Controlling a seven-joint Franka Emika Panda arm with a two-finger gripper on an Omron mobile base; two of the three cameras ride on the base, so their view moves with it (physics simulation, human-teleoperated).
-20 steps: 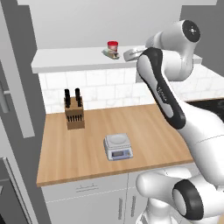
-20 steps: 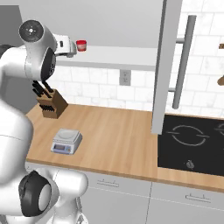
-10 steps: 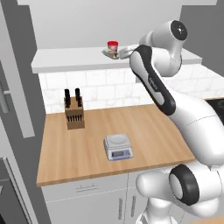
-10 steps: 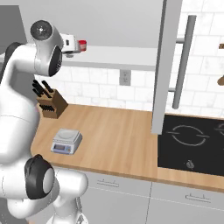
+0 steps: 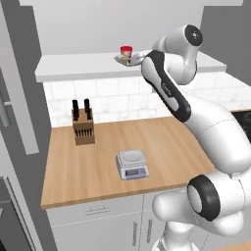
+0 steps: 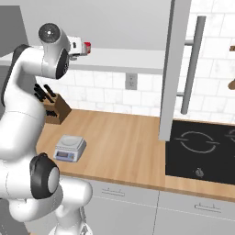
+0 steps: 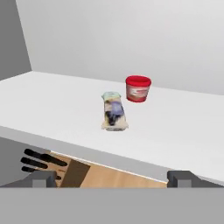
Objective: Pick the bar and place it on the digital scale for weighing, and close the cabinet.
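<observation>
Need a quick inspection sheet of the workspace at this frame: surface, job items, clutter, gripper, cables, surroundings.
Surface: wooden counter, with a white shelf above it inside the cabinet.
Bar: the bar lies flat on the shelf, not gripped.
Scale: the digital scale sits on the counter, platform bare.
Cabinet: the cabinet door stands open, edge toward the right base camera.
Clutter: red-lidded jar just behind the bar, close to it; knife block at the counter's back.
Gripper: the gripper is open, level with the shelf edge, short of the bar.
Cables: nothing seen.
Surroundings: black cooktop beside the counter; tiled white backsplash.
</observation>
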